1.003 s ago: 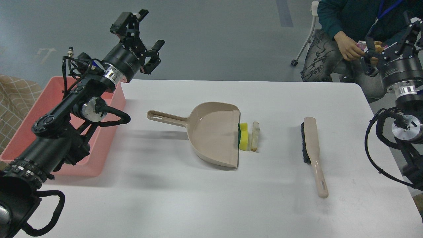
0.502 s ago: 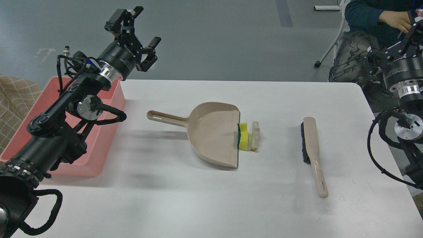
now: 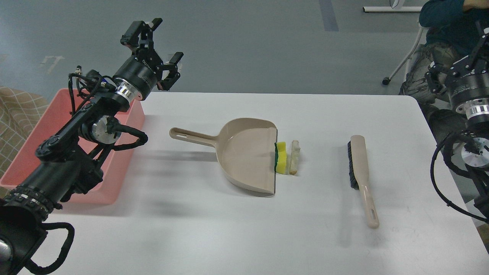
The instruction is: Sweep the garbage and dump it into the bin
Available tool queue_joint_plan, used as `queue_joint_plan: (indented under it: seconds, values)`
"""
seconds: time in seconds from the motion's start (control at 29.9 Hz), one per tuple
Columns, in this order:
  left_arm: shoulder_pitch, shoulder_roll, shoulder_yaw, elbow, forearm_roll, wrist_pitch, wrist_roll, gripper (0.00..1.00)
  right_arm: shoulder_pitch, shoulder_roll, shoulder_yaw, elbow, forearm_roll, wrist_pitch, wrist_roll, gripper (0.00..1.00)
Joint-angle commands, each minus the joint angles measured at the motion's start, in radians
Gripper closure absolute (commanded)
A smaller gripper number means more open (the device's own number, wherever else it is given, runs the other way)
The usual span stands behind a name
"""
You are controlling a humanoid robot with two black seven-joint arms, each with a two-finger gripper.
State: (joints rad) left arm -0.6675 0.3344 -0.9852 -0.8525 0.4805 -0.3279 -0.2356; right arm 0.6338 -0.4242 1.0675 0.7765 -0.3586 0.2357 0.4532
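Observation:
The yellow sponge with a green layer point(image 3: 281, 157) and the pale bread-like slice point(image 3: 294, 157) lie side by side on the white table, right at the mouth of the beige dustpan point(image 3: 246, 152). The beige brush point(image 3: 361, 172) lies to their right. The pink bin point(image 3: 46, 126) stands at the table's left edge, partly hidden by my left arm. My left gripper point(image 3: 161, 42) is open and empty, raised above the bin's far right corner. My right gripper point(image 3: 464, 61) is raised at the right edge of the view, partly cut off, and its fingers cannot be told apart.
The dustpan's handle point(image 3: 191, 136) points left toward the bin. A seated person point(image 3: 443, 23) on a wheeled chair is beyond the table's far right corner. A checked cloth point(image 3: 15, 110) lies left of the bin. The table's top runs off the bottom of the view.
My left gripper has shifted slightly left and stayed open. My right arm has moved right, toward the view's edge. The person has rolled away to the right. The table's objects have not moved.

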Motion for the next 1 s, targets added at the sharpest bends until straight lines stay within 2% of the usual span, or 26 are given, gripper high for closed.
queue_joint_plan:
  seconds: [0.0,0.1,0.37,0.7,0.97]
  values:
    - [0.014,0.006,0.011,-0.014,0.006,-0.014,-0.002,0.02,-0.003,0.004,-0.004,0.004,0.000,0.002,-0.001,0.00]
    - [0.016,0.014,0.019,-0.028,0.009,-0.031,-0.007,0.02,-0.019,0.004,-0.006,0.017,0.000,0.005,-0.004,0.00]
    - [0.013,0.014,0.017,-0.057,0.036,-0.005,-0.007,0.02,-0.019,0.008,-0.007,0.018,-0.002,0.005,-0.002,0.00]
    - [0.014,0.012,0.017,-0.105,0.131,0.072,-0.004,0.02,-0.019,0.010,-0.015,0.015,-0.008,0.005,-0.002,0.00]
    - [0.014,0.008,-0.003,-0.114,0.076,0.075,0.004,0.02,-0.005,0.018,-0.017,0.009,-0.089,-0.044,-0.001,0.00]
